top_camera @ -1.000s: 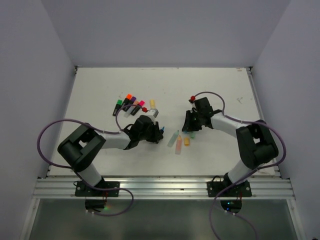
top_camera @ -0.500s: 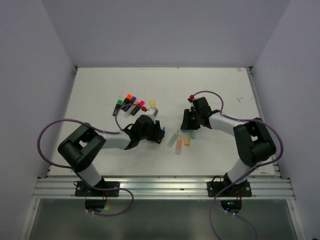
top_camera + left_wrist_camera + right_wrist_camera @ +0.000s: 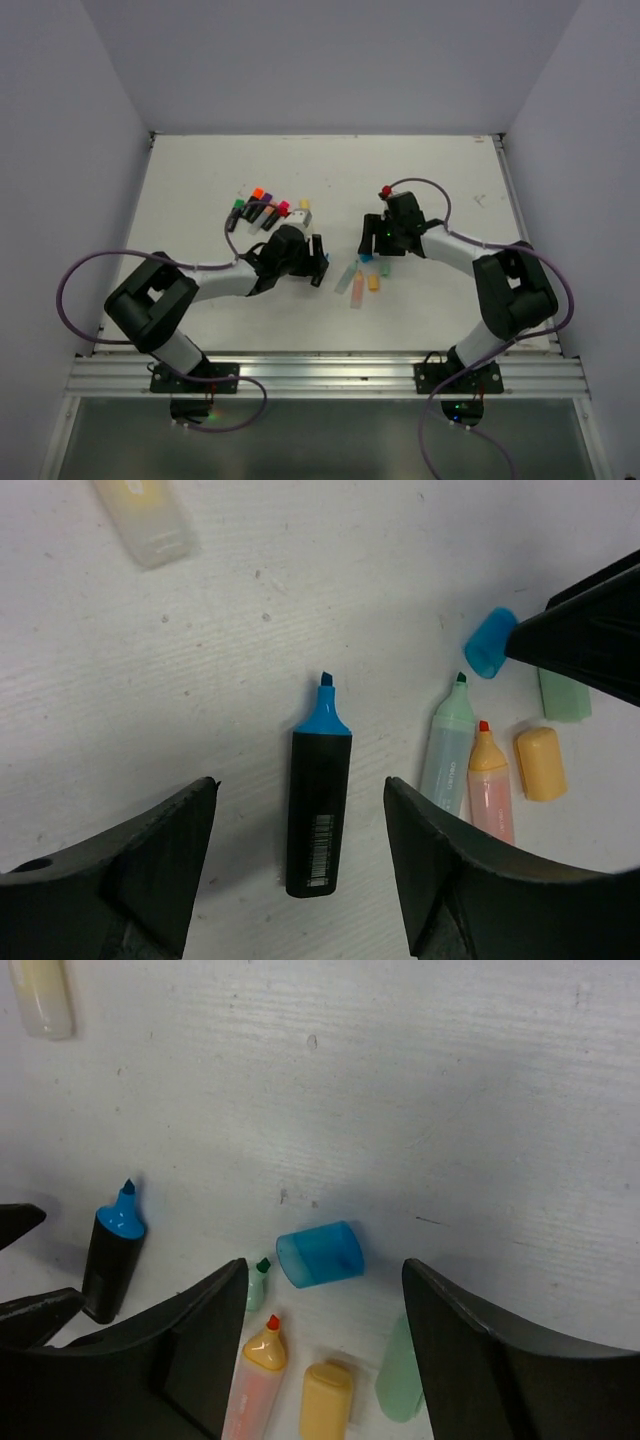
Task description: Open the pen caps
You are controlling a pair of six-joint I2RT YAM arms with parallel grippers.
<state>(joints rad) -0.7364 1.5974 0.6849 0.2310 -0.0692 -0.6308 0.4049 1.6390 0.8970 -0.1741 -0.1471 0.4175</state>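
The left end effector (image 3: pixel 300 785), wide and empty, straddles the uncapped blue pen (image 3: pixel 318 810) on the tabletop (image 3: pixel 200 630), and the right end effector (image 3: pixel 325 1265), equally wide, straddles the loose blue cap (image 3: pixel 319 1254); a low sideways exit could knock either away.

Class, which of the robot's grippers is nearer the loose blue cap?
Right. The right gripper is open right by the blue cap; the left gripper is open over the uncapped blue pen, farther off.
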